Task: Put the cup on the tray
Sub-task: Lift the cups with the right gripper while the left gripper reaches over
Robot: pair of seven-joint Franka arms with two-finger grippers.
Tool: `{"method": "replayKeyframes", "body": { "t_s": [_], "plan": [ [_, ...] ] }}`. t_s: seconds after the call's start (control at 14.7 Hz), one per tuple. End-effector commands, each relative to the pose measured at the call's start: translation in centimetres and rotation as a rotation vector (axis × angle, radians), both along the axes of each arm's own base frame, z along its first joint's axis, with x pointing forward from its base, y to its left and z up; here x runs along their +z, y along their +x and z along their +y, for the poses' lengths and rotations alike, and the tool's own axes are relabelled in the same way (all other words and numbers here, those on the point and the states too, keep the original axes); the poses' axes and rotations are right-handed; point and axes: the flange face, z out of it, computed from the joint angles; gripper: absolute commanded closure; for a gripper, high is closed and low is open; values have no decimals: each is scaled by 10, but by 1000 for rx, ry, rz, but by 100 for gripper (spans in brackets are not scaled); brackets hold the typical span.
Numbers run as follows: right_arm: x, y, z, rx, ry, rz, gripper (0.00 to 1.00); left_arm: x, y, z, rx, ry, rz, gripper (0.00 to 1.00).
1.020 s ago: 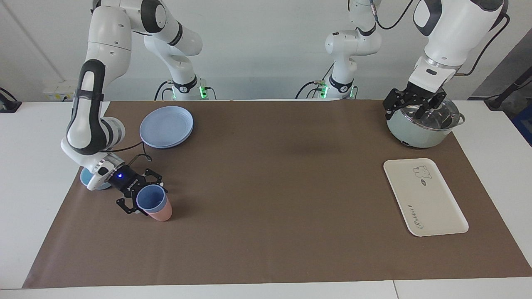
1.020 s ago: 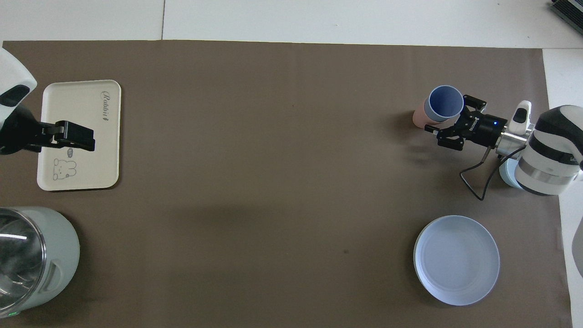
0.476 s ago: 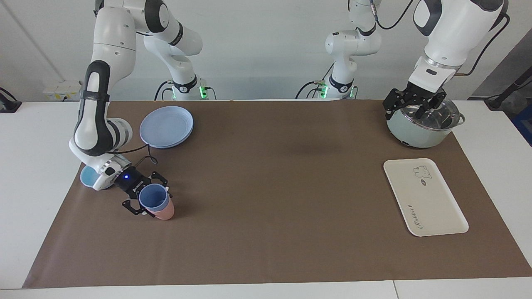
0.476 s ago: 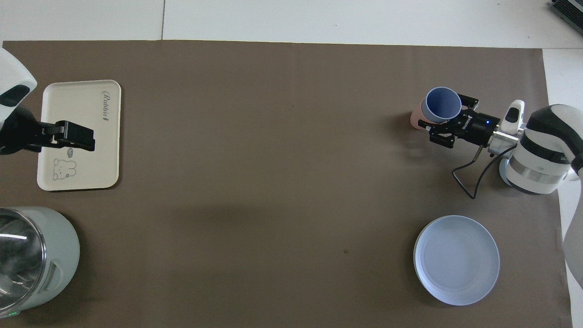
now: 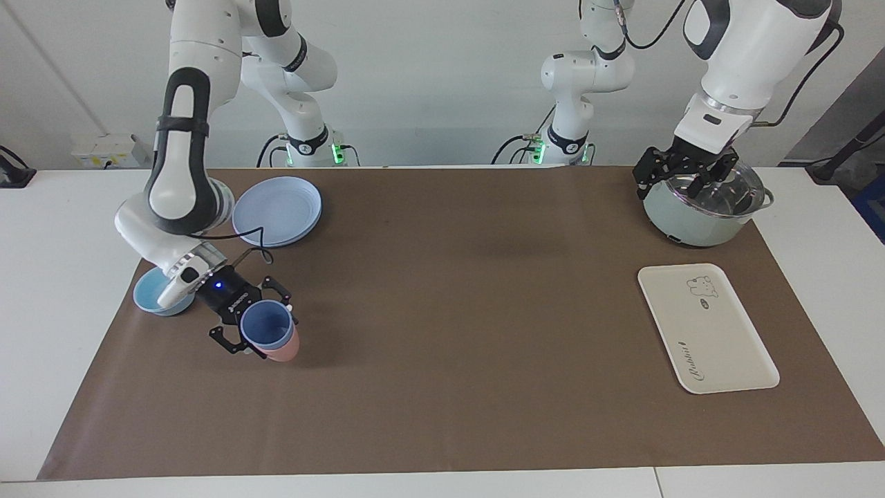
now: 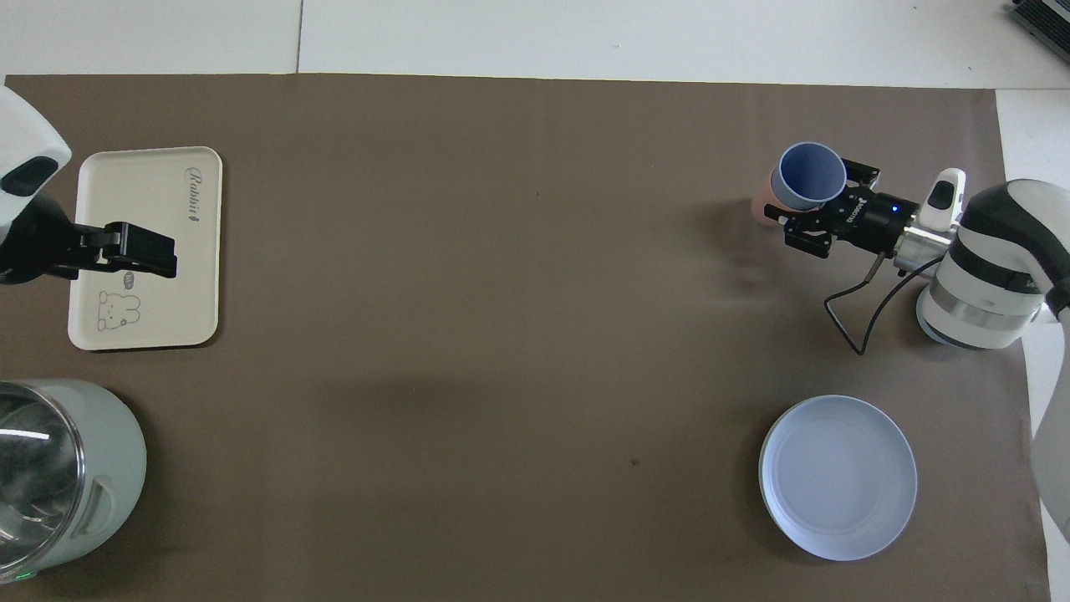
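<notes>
The cup [image 5: 267, 325] stands upright, mouth up, nested in a pink cup [image 5: 283, 348] at the right arm's end of the brown mat [image 5: 442, 387], clamped at its rim by the right gripper [image 5: 250, 327]. White wall above. The left gripper [image 5: 684, 169] hangs spread over the tray, near a pot.

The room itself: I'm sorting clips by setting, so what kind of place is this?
Probably a robotics lab staged as a kitchen table: two arms bolted at one table, brown paper cover, and toy-like tableware such as the tray and plates.
</notes>
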Motion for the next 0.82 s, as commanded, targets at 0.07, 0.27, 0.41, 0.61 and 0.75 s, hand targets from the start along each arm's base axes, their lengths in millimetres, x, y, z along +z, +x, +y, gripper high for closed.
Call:
{"method": "replayKeyframes", "body": {
  "t_s": [0.07, 0.27, 0.41, 0.61, 0.75],
  "plan": [
    [82, -12, 27, -37, -135, 105, 100, -4, -9, -5, -17, -39, -16, 0],
    [124, -27, 79, -14, -248, 139, 100, 1, -3, -10, 27, -226, -44, 0],
    [139, -37, 110, -3, -316, 167, 100, 0, 1, -18, 47, -324, -45, 0],
    [158, -45, 157, 28, -385, 202, 100, 1, 15, -37, 185, -500, -72, 0],
    [158, -56, 194, 33, -455, 207, 100, -7, 28, -68, 274, -612, -75, 0]
  ]
}}
